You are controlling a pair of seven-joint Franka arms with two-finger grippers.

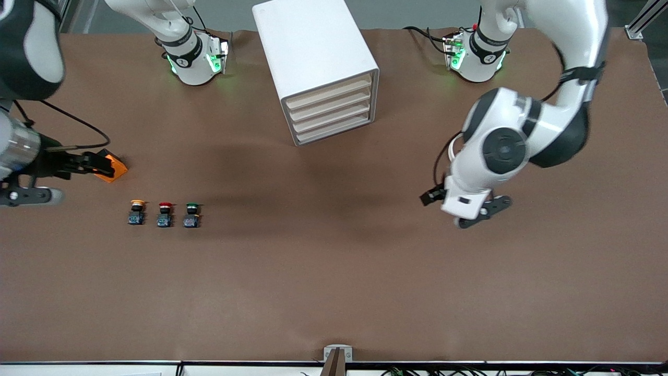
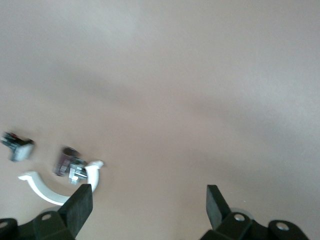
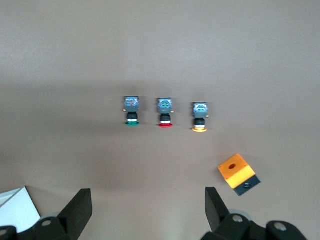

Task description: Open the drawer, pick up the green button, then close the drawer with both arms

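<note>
The white cabinet (image 1: 313, 47) stands between the arm bases with all four beige drawers shut; the lowest drawer (image 1: 334, 131) is closed. The green-capped button (image 1: 191, 214) stands on the table toward the right arm's end, beside a red-capped one (image 1: 165, 213) and a yellow-capped one (image 1: 136, 211). It also shows in the right wrist view (image 3: 131, 114). My right gripper (image 3: 148, 196) is open and empty, held high over the table by the orange box (image 1: 110, 165). My left gripper (image 1: 462, 209) is open and empty over bare table toward the left arm's end; it also shows in the left wrist view (image 2: 149, 194).
The orange box with a black underside (image 3: 238, 172) lies near the buttons, farther from the front camera than they are. Two blurred buttons (image 2: 67, 165) and a white curved piece (image 2: 47, 192) show in the left wrist view. A cabinet corner (image 3: 15, 210) shows in the right wrist view.
</note>
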